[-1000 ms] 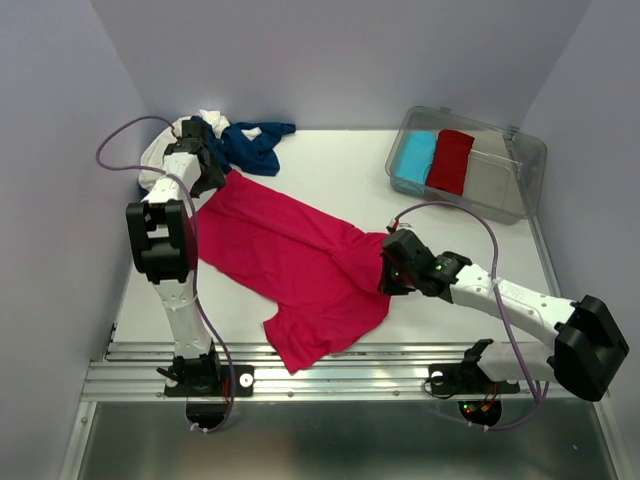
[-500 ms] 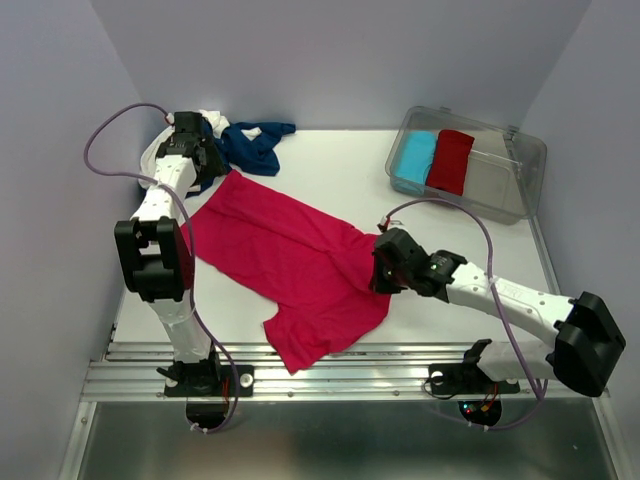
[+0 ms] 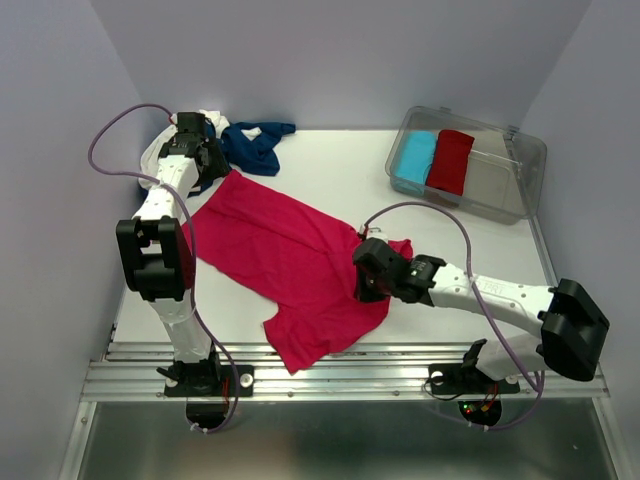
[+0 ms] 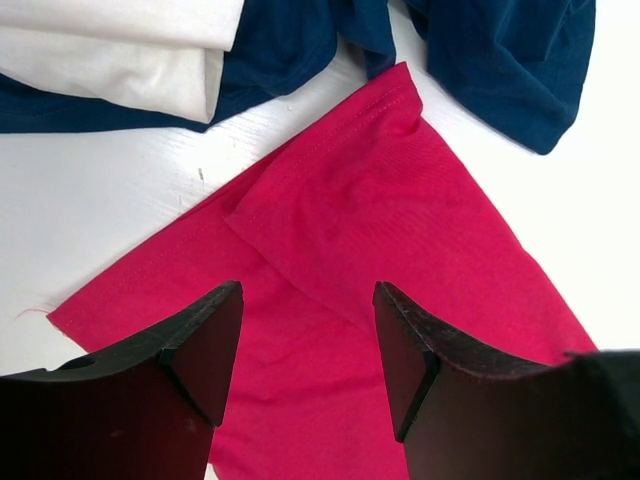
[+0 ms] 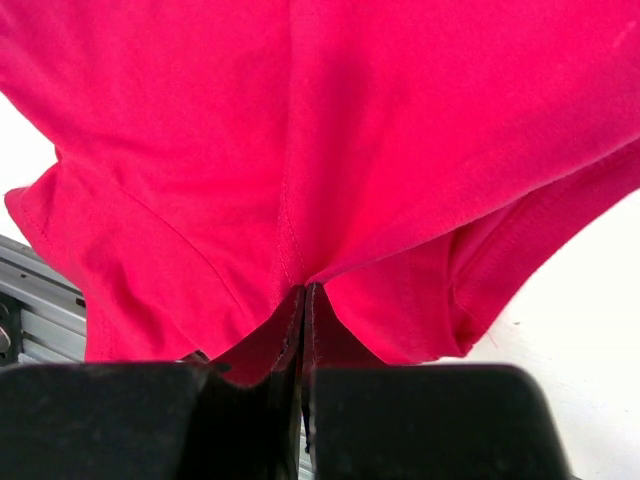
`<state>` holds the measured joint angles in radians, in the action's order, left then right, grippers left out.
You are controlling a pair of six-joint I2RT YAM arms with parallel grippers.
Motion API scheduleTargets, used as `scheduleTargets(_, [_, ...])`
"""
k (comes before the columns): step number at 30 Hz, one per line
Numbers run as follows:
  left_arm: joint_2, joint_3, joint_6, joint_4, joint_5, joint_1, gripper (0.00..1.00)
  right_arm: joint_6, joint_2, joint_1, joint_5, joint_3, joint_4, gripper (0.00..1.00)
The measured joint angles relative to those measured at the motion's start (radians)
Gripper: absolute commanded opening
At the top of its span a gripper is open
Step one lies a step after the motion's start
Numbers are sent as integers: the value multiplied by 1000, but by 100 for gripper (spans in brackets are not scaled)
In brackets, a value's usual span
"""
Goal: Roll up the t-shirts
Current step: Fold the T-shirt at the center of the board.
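The left tool (image 4: 305, 300) is seen released, its two dark fingers spread apart with nothing gripped between them. Directly beneath and ahead of it, a hemmed corner of the pink-red t-shirt (image 4: 400, 230) is laid flat on the white surface (image 4: 120, 190), with one small flap folded over. Just beyond that corner a navy t-shirt (image 4: 500, 60) is found crumpled. Ahead of the tool and to its left in the wrist view, a cream-white t-shirt (image 4: 120, 40) is laid on the navy cloth, touching it.

The right tool (image 5: 303, 300) is clenched, its fingers pressed together on a pinched fold of the pink-red t-shirt. Creases are drawn from the cloth down to the fingertips, and a doubled-over hem is seen just to the right of the tool, with bare surface beside it.

From above, the pink-red t-shirt is shown spread diagonally and wrinkled between the two tools. Well apart from the right tool, at the far right of the surface, a clear bin (image 3: 520, 165) is placed. A light-blue roll (image 3: 415, 155) and a darker red roll (image 3: 450, 160) are laid in it side by side.
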<state>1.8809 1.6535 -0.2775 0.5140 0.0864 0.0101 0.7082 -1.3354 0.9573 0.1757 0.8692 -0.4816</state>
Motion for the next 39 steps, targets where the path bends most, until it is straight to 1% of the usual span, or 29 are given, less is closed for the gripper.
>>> scheduleTargets(3, [0,0,0,-1,-3,-2,66,5,-14,16,8,4,8,1])
scheduleTargets(4, [0,0,0,0,-4,-2,66,7,-21,21,9,4,13,3])
scheduleTargets(5, [0,0,0,0,-4,-2,65,8,-26,23,10,4,16,7])
scheduleTargets(6, [0,-1,0,-1,-6,-2,66,10,-33,26,12,4,19,18])
scheduleTargets(7, [0,-2,0,-2,-7,-2,66,16,-47,28,12,4,22,27])
scheduleTargets(8, [0,-4,0,-2,-8,-2,65,16,-60,30,13,4,23,32])
scheduleTargets(9, [0,-5,0,-2,-9,-2,65,19,-64,31,14,4,23,32])
scheduleTargets(10, [0,-6,1,-2,-10,-2,66,22,-77,32,18,2,22,37])
scheduleTargets(11, [0,-7,1,-2,-11,-2,66,28,-83,33,28,-1,18,40])
scheduleTargets(17, [0,-9,3,-2,-11,-2,66,41,-64,33,119,-1,-37,40])
scheduleTargets(20, [0,-9,3,-2,-14,-2,65,38,-48,33,155,12,-62,38])
scheduleTargets(23, [0,-9,3,-2,-19,-2,65,23,-66,33,175,46,-70,37])
scheduleTargets(27, [0,-9,3,-1,-26,-2,65,-22,-148,33,192,140,-64,37])
scheduleTargets(32, [0,-9,3,-1,-31,-2,65,-89,-300,33,204,246,-57,37])
scheduleTargets(37, [0,-9,4,-1,-32,-2,65,-140,-418,33,207,286,-41,38])
scheduleTargets(38, [0,-9,4,-1,-30,-5,65,-144,-430,33,207,286,-41,38])
scheduleTargets(39, [0,-9,4,-1,-30,-9,65,-148,-441,33,206,286,-40,33])
